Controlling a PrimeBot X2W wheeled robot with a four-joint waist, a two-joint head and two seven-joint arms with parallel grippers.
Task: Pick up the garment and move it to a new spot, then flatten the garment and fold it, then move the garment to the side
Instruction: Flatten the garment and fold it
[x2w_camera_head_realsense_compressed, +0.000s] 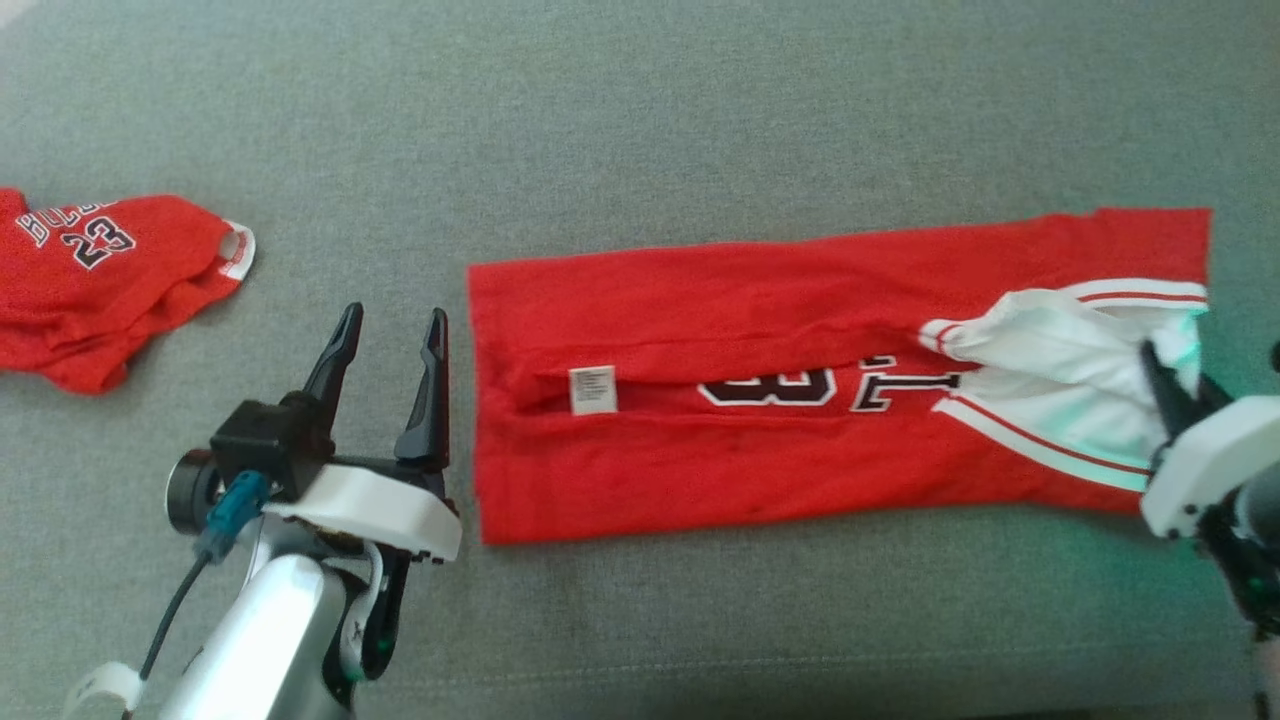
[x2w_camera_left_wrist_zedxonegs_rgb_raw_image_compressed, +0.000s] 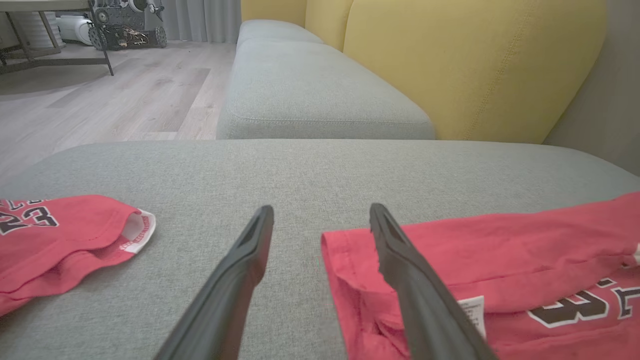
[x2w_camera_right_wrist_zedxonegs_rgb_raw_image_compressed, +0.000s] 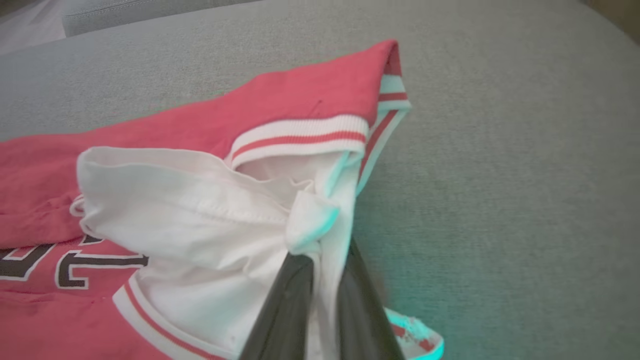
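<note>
on the grey cushion (x2w_camera_head_realsense_compressed: 640, 100), right gripper (x2w_camera_right_wrist_zedxonegs_rgb_raw_image_compressed: 325, 254) pinches the garment (x2w_camera_head_realsense_compressed: 760, 300).

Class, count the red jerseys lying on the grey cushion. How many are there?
2: a long folded jersey centre-right, its white end pinched by the right tool; a crumpled jersey far left.

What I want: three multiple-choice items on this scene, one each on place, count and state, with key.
1. Where does the crumpled jersey lie from the folded jersey? A. To the robot's left. B. On it. C. To the robot's right.
2. How many red garments lie on the grey cushion? A. One. B. Two. C. Four.
3. How are the right fingers? A. Wide open. B. Shut on the folded jersey's white fabric. C. Shut on nothing.
Key: 1 A, it sits at the head view's left; 2 B, two jerseys show; 3 B, white cloth is pinched between them.
</note>
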